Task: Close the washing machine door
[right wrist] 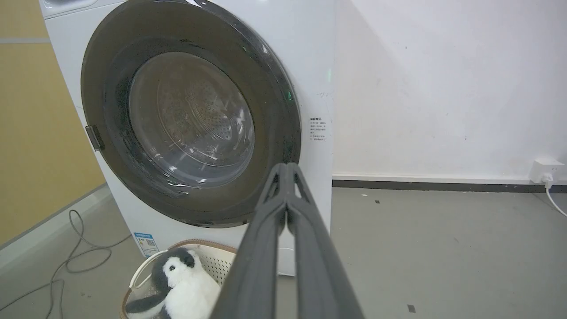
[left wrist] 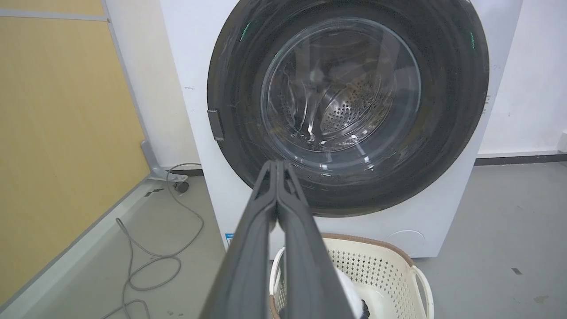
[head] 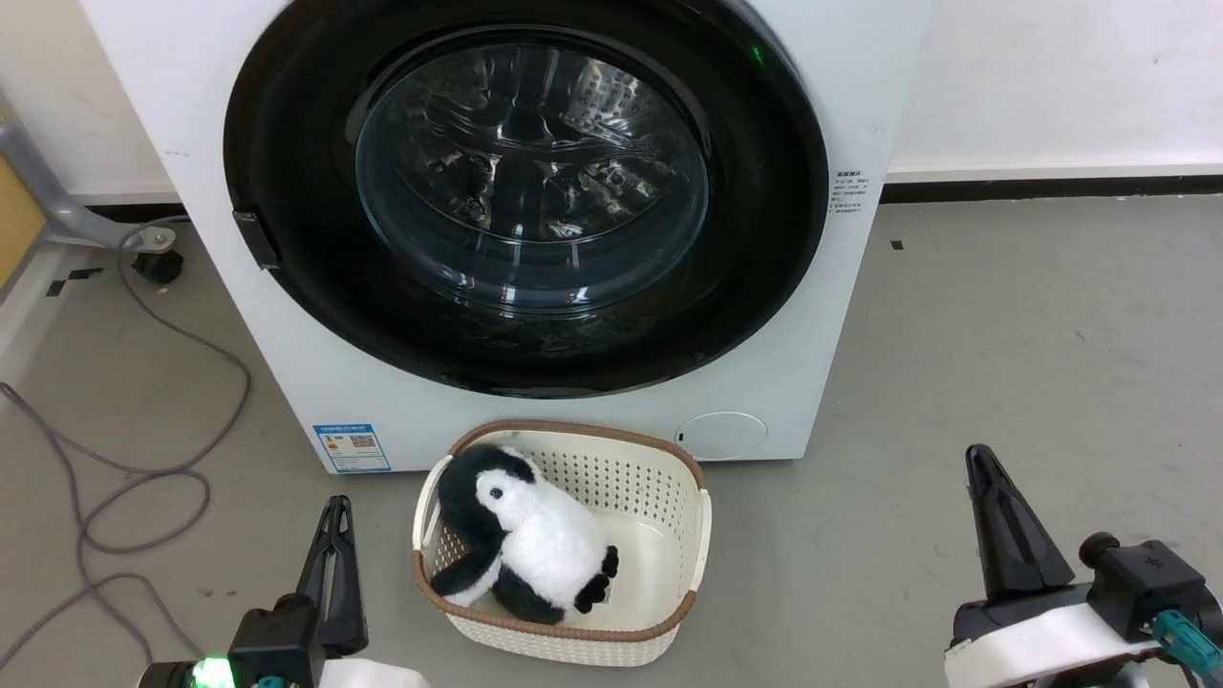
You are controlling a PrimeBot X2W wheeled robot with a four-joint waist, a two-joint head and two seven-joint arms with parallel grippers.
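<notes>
Two tools, both clenched on nothing: my left tool (head: 336, 511) and my right tool (head: 976, 463) sit low on either side of the basket (head: 702, 535), fingers pressed together, well back from the machine. The washing machine door (head: 287, 143) lies flat against the front of the washing machine (head: 287, 401). In the right wrist view I see no gap between the black rim and the white panel, so I judge it swung home, though I cannot tell whether the catch has clicked. To be sure, I would bring the left tool up over the basket and keep it clenched so the tips make one blunt point. I would press on the black rim just beside the small tab (head: 256, 239) on the door's left edge, since that looks like the latch side. Push straight in, slowly, and never on the bulging glass. The risk I see is dragging a forearm through the basket and the plush penguin (head: 535, 526) directly below the door.
</notes>
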